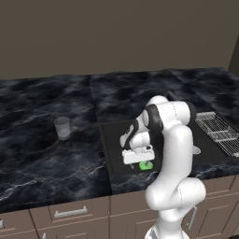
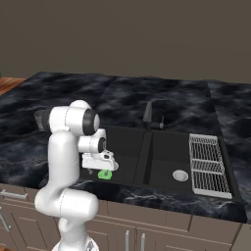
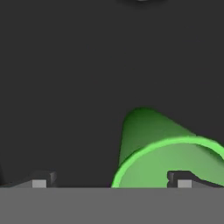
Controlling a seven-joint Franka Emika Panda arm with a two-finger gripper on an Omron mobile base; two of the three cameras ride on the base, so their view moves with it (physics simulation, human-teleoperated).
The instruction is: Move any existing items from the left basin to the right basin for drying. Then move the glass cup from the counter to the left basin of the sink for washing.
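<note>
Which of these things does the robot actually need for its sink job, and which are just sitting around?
Needed for the job:
green item, under the end effector
left basin
right basin
glass cup, standing on the counter

Just lying about:
wire rack in the right basin
faucet behind the sink
cabinets below

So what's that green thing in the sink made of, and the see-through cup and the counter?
The green thing looks like smooth plastic: bright, even colour, hollow with a thin rim, though it could be something else. The cup seems glass or clear plastic, since the counter shows through it. The counter looks like polished black marble, glossy with thin white veins.
</note>
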